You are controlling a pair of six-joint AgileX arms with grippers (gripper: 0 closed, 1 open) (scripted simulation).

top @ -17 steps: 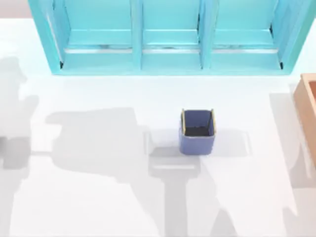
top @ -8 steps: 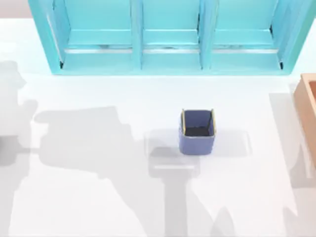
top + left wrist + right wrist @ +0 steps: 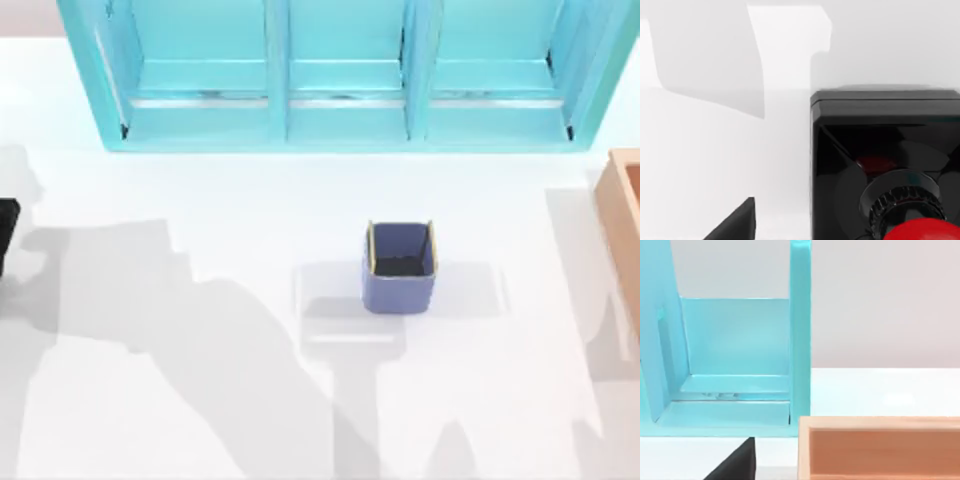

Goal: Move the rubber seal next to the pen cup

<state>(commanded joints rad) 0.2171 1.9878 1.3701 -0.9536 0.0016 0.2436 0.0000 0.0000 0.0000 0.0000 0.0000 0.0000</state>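
Since earlier frame: dark object newly at top view's far left edge, our shadows shifted left. Seal (image 3: 890, 165) close under left wrist camera, on surface, well apart from cup (image 3: 400, 265). Jaws' state: cannot tell. Pickup pending.

White tabletop (image 3: 250, 400), shadowed in patches. Resting on it: periwinkle pen cup (image 3: 399, 268) with yellow rim edges near centre; turquoise shelf unit (image 3: 340, 75) along far edge; tan wooden box (image 3: 625, 220) at right edge; rubber seal (image 3: 885, 165), black block base and red knob, at left edge.
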